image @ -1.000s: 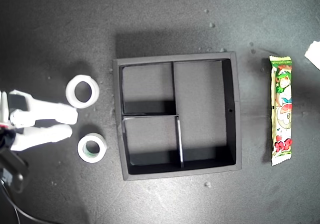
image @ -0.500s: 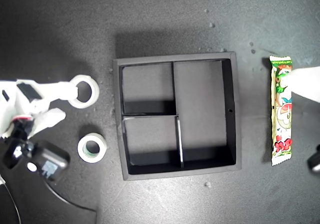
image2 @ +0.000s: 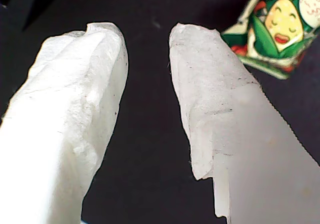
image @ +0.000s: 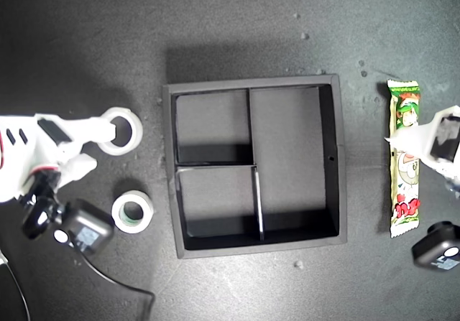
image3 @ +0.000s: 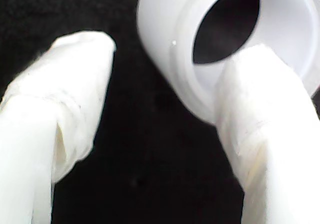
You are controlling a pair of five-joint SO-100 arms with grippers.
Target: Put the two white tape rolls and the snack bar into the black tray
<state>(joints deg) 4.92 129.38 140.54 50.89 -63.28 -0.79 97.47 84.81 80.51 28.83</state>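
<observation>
2nd claw (image: pixel 92 149) spread, one finger inside wide tape roll (image: pixel 119 130), other outside. 1st claw (image2: pixel 147 83) spread, empty, at snack bar (image: pixel 404 170), prob. touching. Both outside black tray (image: pixel 254 164). Smaller roll (image: pixel 132 212) untouched.

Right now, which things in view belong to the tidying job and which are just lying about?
For the job:
- wider white tape roll
- smaller white tape roll
- snack bar
- black tray

Just lying about:
- pale crumbs on the dark table
</observation>
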